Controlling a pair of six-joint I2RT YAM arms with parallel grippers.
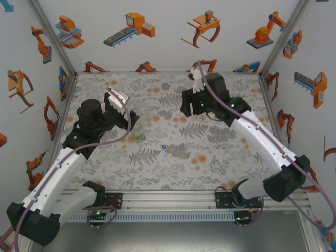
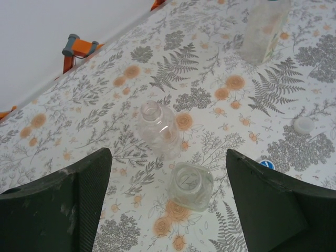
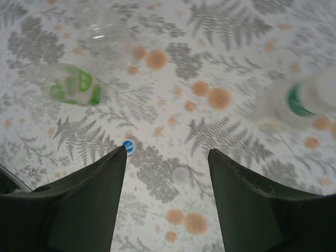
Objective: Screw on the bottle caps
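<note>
From above, my left gripper (image 2: 168, 153) stands open over two uncapped clear bottles: a round one (image 2: 157, 126) and a squarish one (image 2: 191, 185) between the fingers, touching neither. A third bottle (image 2: 262, 29) stands further off. A white cap (image 2: 303, 124) and a blue cap (image 2: 266, 164) lie on the table to the right. My right gripper (image 3: 168, 150) is open and empty, high above a pale cap (image 3: 181, 174), with the blue cap (image 3: 127, 146) at its left fingertip. The green-labelled bottle (image 3: 73, 86) sits to the left. In the top view the green-tinted bottle (image 1: 137, 130) stands beside the left gripper (image 1: 118, 104).
The flowered table (image 1: 173, 168) is walled in on three sides by white panels with robot pictures. Another bottle with a green ring (image 3: 310, 100) shows blurred at the right. The right gripper (image 1: 190, 100) hangs over the table's back middle.
</note>
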